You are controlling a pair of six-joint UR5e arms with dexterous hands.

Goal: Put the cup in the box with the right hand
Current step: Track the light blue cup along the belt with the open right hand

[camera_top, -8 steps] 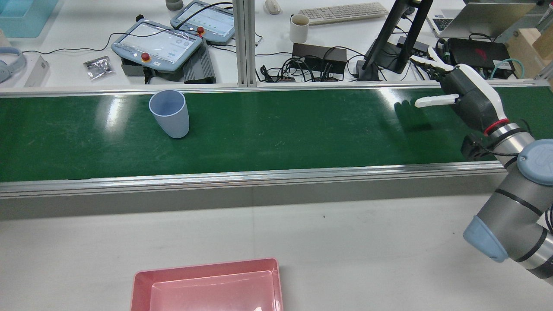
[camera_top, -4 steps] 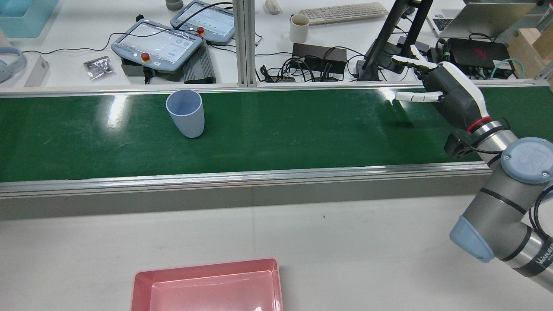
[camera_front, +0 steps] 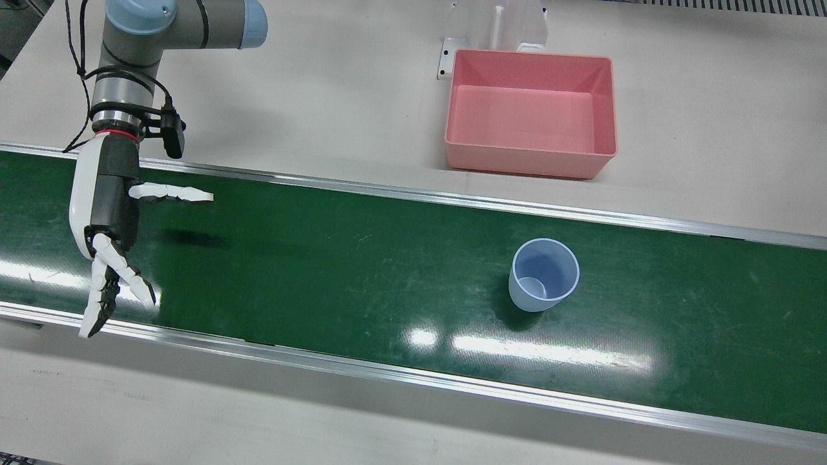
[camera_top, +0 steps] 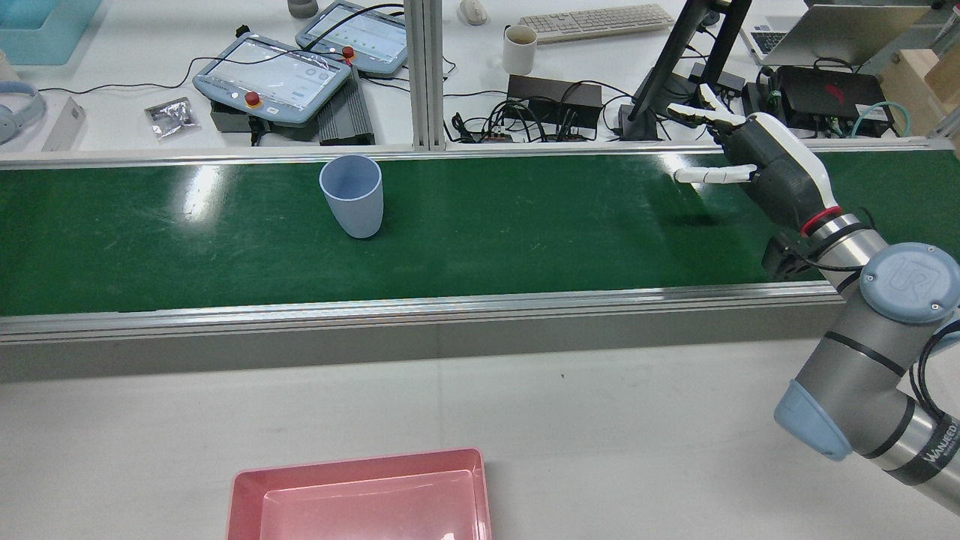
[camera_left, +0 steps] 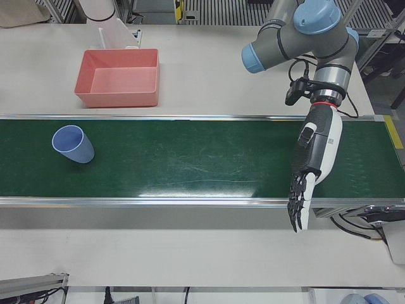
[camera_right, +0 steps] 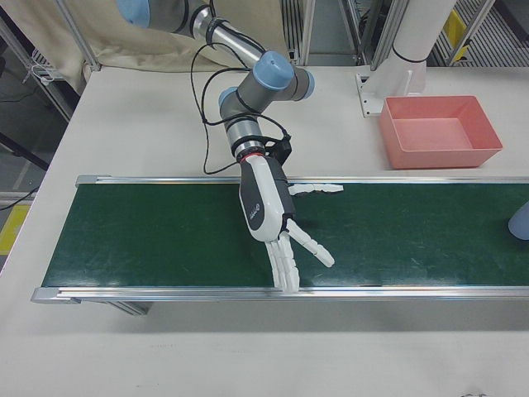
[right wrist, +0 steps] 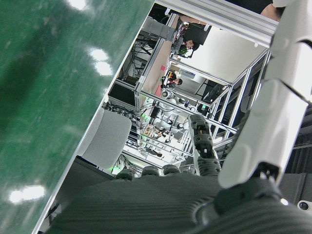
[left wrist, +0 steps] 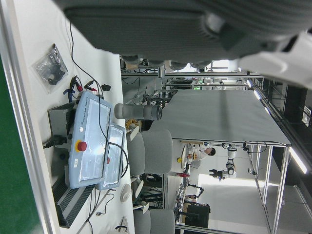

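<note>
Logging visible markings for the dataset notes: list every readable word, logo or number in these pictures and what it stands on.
"UR": logo on the blue joint cap of the right arm, rear view.
"WANXED"-like white lettering on the black band of the same arm; the letters are uncertain.
Small mark on the back of the right robot hand: too small to read.
Pendant screens: blurred, unreadable.

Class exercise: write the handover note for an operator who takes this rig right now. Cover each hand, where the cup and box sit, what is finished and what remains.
Right hand: open, fingers spread, holding nothing, hovering over the green belt near its own end.
Left hand: only its own camera shows part of it; state cannot be told.
Cup: upright on the belt, well away from the right hand, untouched.
Pink box: on the white table beside the belt, nothing inside.
Done: nothing yet.
Left: grasp the cup with the right hand, carry it across and set it in the pink box.
</note>
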